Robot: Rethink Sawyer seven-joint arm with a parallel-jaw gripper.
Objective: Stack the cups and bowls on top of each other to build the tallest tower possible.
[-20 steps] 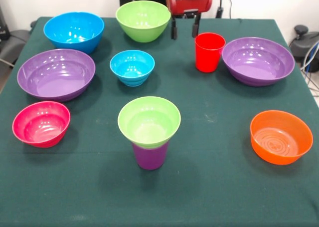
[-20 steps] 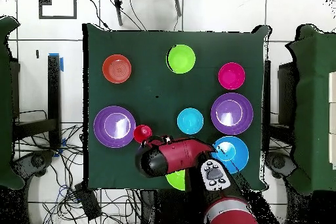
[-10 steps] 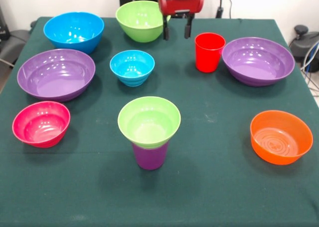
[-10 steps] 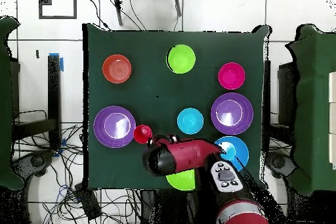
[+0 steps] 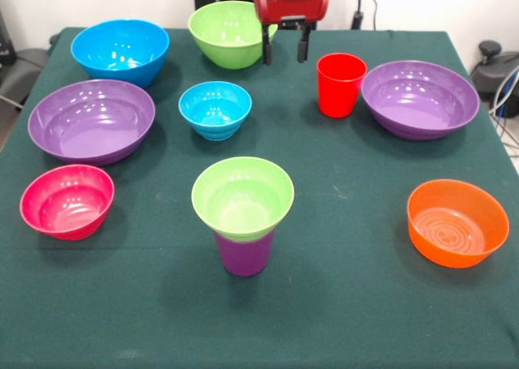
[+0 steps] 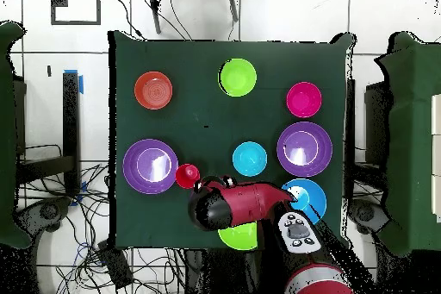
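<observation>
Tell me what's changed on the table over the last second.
Only the arm moved: the pincer, open and empty, slid away from the red cup toward the large lime green bowl. It gripped and released nothing. The green bowl on the purple cup and the other bowls stayed put.

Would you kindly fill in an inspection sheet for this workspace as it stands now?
Surface: green tablecloth, flat.
Job's things: small lime green bowl nested on purple cup; red cup upright beside a wide purple bowl. Loose: second purple bowl, large blue bowl, small blue bowl, large lime green bowl, pink bowl, orange bowl.
Clutter: nothing seen.
Grippers: gripper open, empty, above the table between large green bowl and red cup.
Cables: tangled on the floor, overhead view.
Surroundings: tiled floor.
</observation>
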